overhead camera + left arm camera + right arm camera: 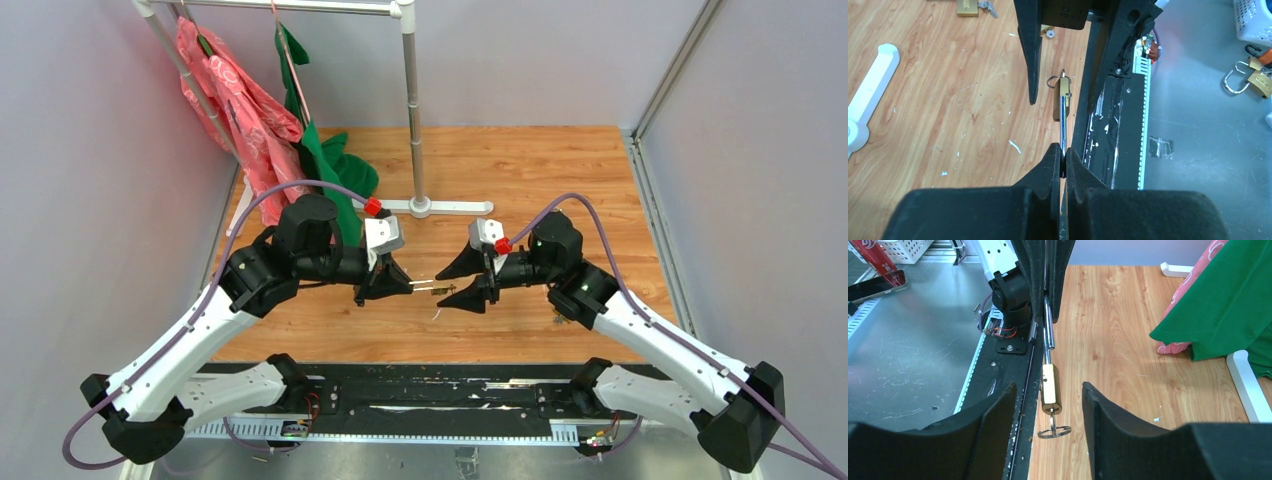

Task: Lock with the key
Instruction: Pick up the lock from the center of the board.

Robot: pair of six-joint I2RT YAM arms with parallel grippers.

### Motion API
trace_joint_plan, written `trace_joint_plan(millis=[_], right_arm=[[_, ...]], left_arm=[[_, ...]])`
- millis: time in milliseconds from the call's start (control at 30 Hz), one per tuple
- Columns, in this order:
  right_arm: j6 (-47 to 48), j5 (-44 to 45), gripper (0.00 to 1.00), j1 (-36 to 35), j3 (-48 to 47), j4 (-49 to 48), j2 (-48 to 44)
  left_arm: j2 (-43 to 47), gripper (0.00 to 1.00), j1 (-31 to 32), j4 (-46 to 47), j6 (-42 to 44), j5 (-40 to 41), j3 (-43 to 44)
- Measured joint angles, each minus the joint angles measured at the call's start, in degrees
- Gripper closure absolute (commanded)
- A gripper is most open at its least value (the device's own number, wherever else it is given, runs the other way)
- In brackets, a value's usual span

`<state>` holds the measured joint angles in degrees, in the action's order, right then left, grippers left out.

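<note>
A small brass padlock [1050, 387] hangs in the air between my two grippers, over the table's near edge. Its steel shackle [1063, 125] is pinched in my left gripper [1063, 159], which is shut on it. The key [1052, 414] sticks out of the body's far end, seen edge-on, with a wire ring [1054, 431] on it. My right gripper [1048, 387] is open, one finger on each side of the padlock's key end, touching neither. In the top view the padlock [441, 290] spans the gap between the left gripper [408, 287] and the right gripper [447, 291].
A white clothes rack [412, 100] with a pink garment [235, 100] and a green one [325, 160] stands at the back. Other padlocks lie on the wood [968, 7] and on the metal bench [1255, 80]. A phone [878, 285] lies on the bench.
</note>
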<state>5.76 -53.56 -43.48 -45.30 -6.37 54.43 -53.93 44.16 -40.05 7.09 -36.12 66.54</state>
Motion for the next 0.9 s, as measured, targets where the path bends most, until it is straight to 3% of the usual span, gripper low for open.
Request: trace_joint_plan(millis=[267,367,433,567,600,733,900], right_arm=[[1.1,0.4,0.79,-0.9,-1.2,0.4,1.7],[1.4,0.3,0.99,-1.2,-1.4,0.7,1.8],[1.6,0.3,1.00,-1.3,-1.4,0.8,1.8],[1.7,1.6,1.00,-1.6,-1.4,0.7,1.6],[1.5,2.9,1.00,-1.6,-1.4,0.9,1.5],[-0.1,13.1,1.00,-1.8,-1.2,1.9,-0.1],[-6.5,24.2,1.00,-1.8,-2.5,7.7,-1.9]], left_arm=[[0.4,1.00,0.0,0.0,0.0,-0.6,0.0],[0.7,1.00,-0.1,0.0,0.0,-0.5,0.0],[0.9,1.00,-0.1,0.0,0.0,-0.6,0.0],[1.0,0.33,-0.1,0.2,-1.0,0.9,0.0],[1.0,0.23,-0.1,0.5,-1.2,1.8,0.0],[2.1,0.20,-0.1,1.3,-4.6,7.9,0.0],[6.0,0.25,-0.1,4.0,-8.3,14.5,0.0]])
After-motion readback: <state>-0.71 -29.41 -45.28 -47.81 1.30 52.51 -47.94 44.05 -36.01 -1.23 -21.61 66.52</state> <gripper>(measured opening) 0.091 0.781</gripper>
